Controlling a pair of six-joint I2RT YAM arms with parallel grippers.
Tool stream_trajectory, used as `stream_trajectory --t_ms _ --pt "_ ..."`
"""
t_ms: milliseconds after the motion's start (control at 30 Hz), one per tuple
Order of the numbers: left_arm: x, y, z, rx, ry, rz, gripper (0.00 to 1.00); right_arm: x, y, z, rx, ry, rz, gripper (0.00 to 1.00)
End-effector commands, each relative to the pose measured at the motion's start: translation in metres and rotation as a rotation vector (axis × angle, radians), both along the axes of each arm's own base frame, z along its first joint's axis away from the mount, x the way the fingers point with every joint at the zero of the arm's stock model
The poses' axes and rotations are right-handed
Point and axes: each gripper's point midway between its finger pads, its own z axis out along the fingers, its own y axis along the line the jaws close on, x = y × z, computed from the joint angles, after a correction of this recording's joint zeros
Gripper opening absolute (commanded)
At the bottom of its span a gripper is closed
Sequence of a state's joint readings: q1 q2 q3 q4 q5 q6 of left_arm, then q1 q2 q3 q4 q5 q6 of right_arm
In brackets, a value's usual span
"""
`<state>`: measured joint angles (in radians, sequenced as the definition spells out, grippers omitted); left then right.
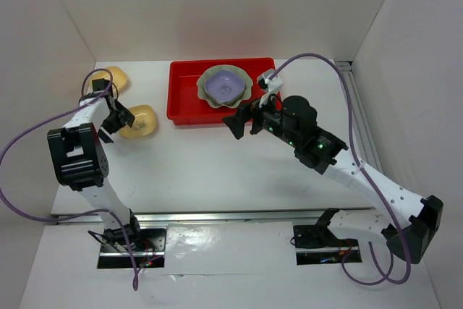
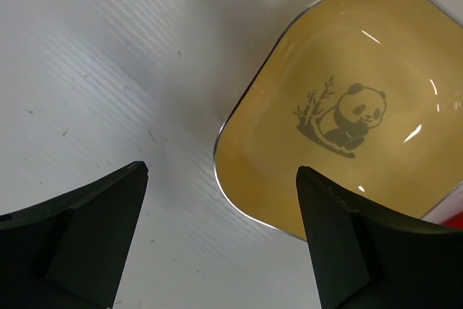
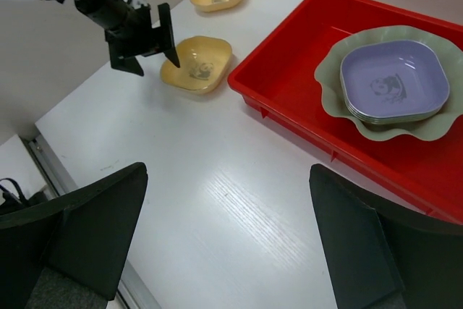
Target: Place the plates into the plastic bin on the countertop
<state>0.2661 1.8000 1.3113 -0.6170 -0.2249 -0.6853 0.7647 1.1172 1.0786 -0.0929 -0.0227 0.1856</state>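
The red bin (image 1: 187, 92) stands at the back of the white countertop (image 1: 202, 164). In it lies the pale-green scalloped dish (image 1: 247, 85) with the lavender dish (image 1: 224, 86) stacked on top; other dishes under the lavender one show only as rims (image 3: 394, 117). Two yellow dishes sit left of the bin: one near (image 1: 139, 121), one farther back (image 1: 110, 80). My left gripper (image 1: 119, 119) is open, just left of the near yellow dish (image 2: 347, 106), its right finger over the dish's edge. My right gripper (image 1: 242, 119) is open and empty, in front of the bin (image 3: 289, 85).
White walls enclose the countertop on three sides. A metal rail (image 1: 217, 216) runs along the near edge. A purple cable (image 1: 318, 59) loops above the right arm, and another (image 1: 22, 142) loops beside the left arm.
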Motion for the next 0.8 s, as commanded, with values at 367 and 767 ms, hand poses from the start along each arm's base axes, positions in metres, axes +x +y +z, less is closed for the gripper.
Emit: stream_trajectory --t_ms 367,767 --pt "-0.015 0.005 -0.062 -0.022 0.16 0.044 0.69 -0.021 -0.001 0.04 0.078 -0.06 0.028 1.0" --pt "-0.017 0.021 0.009 0.081 0.067 0.131 0.0 -0.022 -0.003 0.047 0.09 -0.074 0.005 1.0"
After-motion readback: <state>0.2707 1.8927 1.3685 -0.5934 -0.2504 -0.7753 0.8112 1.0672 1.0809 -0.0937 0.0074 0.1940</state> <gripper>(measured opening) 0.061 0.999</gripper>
